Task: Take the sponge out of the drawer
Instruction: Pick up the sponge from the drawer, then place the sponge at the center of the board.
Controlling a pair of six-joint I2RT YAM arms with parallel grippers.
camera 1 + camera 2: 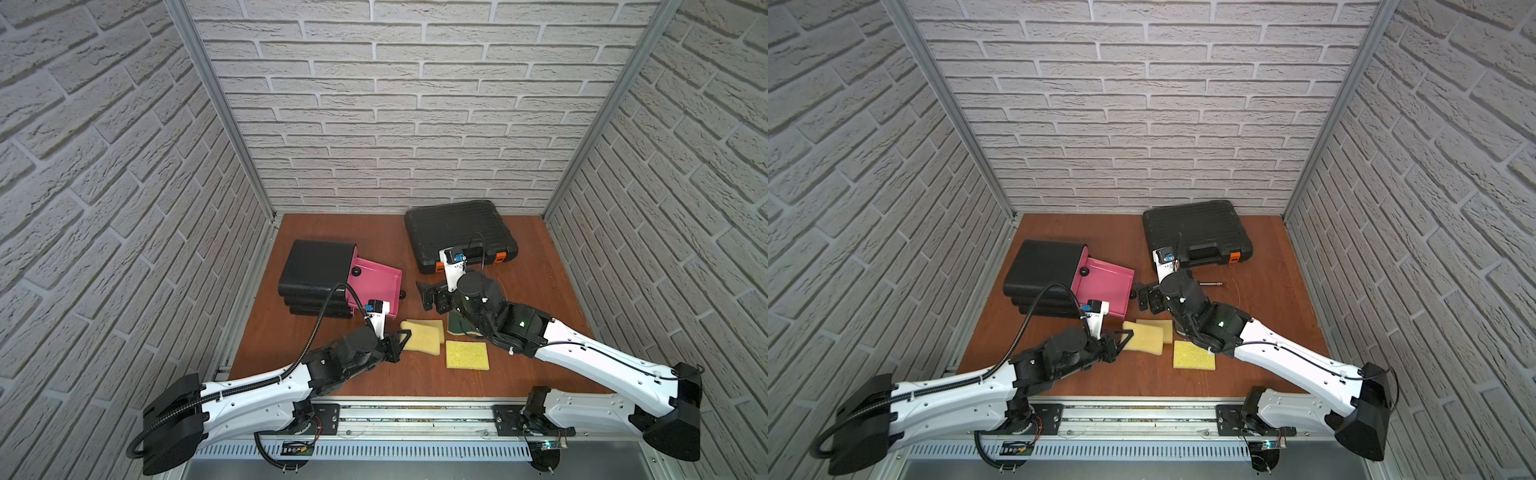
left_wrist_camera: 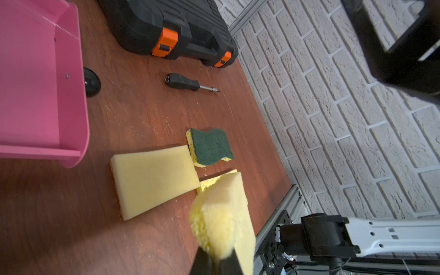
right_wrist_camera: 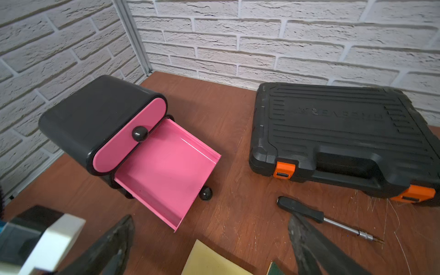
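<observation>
My left gripper [image 2: 214,259] is clenched on one end of a sponge [image 2: 223,214], held low over the table [image 2: 71,226], outside the drawer [image 3: 166,171] and in front of it. Just beyond lie another yellow sponge [image 2: 152,181] and a green-topped sponge [image 2: 209,146] (a thin yellow pad [image 1: 466,354] sits beside them). My right gripper [image 1: 422,296] hangs with jaws spread wide. Farther back the pink drawer stands pulled out, a screwdriver [image 3: 302,210] off to its side, then the black tool case [image 3: 333,133].

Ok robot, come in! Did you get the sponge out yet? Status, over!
Left tool shut on yellow sponge, out over the table. Right tool open, holding nothing. Pink drawer open, empty. A flat sponge lies close beside the held one.
</observation>
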